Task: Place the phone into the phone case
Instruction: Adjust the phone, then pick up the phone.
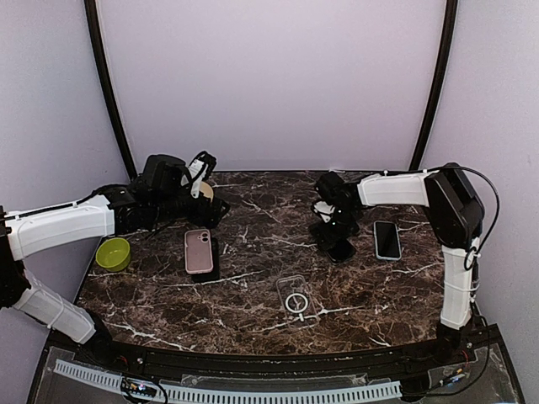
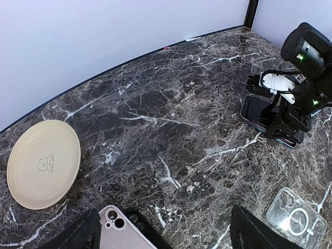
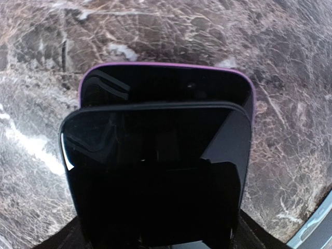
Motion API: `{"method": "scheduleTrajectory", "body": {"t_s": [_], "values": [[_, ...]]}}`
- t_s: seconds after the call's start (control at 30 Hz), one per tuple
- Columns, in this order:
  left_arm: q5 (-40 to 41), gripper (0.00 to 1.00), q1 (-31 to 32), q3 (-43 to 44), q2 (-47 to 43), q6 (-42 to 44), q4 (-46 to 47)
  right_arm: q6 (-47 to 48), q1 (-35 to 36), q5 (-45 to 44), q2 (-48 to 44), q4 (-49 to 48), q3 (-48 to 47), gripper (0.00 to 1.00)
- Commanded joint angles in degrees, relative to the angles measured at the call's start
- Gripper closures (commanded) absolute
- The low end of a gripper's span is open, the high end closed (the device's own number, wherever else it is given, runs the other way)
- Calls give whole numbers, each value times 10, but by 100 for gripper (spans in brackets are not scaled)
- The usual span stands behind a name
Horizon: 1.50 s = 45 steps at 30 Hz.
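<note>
The right gripper (image 1: 337, 238) is closing on the black phone (image 3: 155, 155), which overlaps the purple case (image 3: 155, 85) just beyond it. The phone is unseated and still needs pressing in. The left gripper (image 2: 163, 231) is spread and holds nothing.

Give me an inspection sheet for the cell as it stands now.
Surface: dark marble table, white veining.
Job's things: black phone overlapping the purple-rimmed case, offset from it.
Clutter: pink phone, clear case, second phone, green bowl, cream plate.
Grippers: left gripper open, empty; right gripper at the black phone, grip unclear.
Cables: black cable loop at the right arm's elbow.
Surroundings: plain walls, two black poles.
</note>
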<state>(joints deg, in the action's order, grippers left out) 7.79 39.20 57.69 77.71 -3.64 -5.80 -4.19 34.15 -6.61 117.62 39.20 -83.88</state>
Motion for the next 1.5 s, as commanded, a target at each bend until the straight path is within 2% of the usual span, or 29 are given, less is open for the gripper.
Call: {"method": "scheduleTrajectory", "body": {"t_s": [0.0, 0.13, 0.23, 0.3, 0.67, 0.83, 0.93, 1.1, 1.47], "values": [[-8, 12, -3, -5, 0, 0, 8, -9, -3, 4, -22, -1, 12, 29], [-7, 12, -3, -6, 0, 1, 7, -8, -3, 5, -39, -1, 16, 29], [-8, 12, -3, -5, -1, 1, 8, -7, -3, 11, -46, -1, 21, 17], [-8, 12, -3, -6, -1, 2, 8, -8, -3, 9, -46, 0, 23, 14], [-11, 12, -4, -5, -2, 8, 9, -14, -4, 16, -88, 2, 58, 15], [-4, 12, -11, -4, -8, 13, 10, -13, -4, 21, -83, -12, 84, 11], [-9, 12, -17, -5, -11, 12, 13, -11, -5, 25, -79, -18, 91, 13], [-4, 12, -21, -4, -13, 12, 10, -15, -5, 15, -90, -9, 90, 28], [-14, 12, -22, -5, -18, 11, 12, -29, -4, 26, -137, -4, 120, 34]]}}
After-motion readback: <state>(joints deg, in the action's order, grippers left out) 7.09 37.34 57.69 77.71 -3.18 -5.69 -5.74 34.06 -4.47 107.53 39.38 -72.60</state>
